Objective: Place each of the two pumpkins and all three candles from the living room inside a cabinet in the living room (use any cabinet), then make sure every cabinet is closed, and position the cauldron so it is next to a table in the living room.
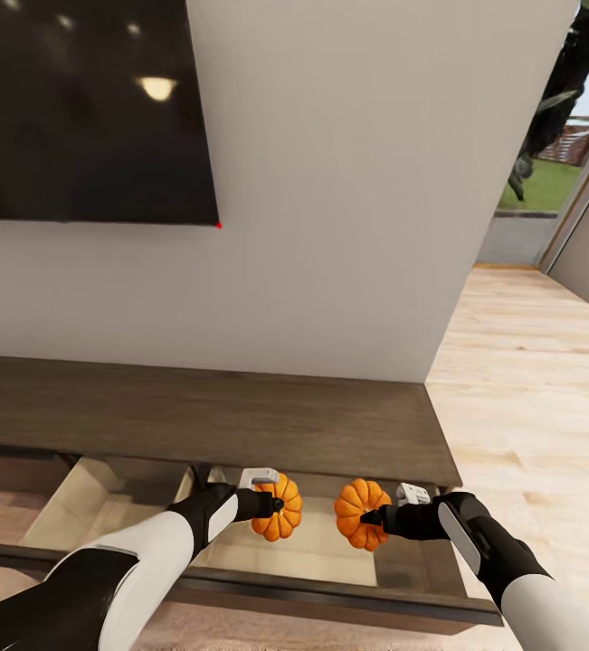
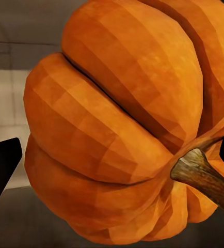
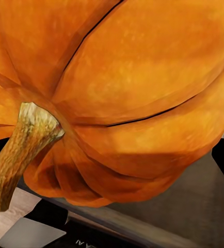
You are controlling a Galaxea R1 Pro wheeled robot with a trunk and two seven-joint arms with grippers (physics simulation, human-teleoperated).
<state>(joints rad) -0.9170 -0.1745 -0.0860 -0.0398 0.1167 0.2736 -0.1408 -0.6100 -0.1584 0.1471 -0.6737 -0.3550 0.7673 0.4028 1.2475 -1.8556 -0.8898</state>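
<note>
Left gripper (image 1: pixel 274 504) clamped on one pumpkin (image 1: pixel 283 507), right gripper (image 1: pixel 372 518) clamped on the other pumpkin (image 1: pixel 361 513), both held above the pulled-out drawer (image 1: pixel 86 506) of the cabinet (image 1: pixel 194 411)

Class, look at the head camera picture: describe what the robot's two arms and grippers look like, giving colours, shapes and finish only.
Both arms are smooth, rounded tubes: glossy white forearm shells that give way to black wrist sections, with a black band lower on the left arm and a grey panel on the right arm. The left gripper and right gripper are black, each topped by a small light grey block. No cables or markings show.
</note>
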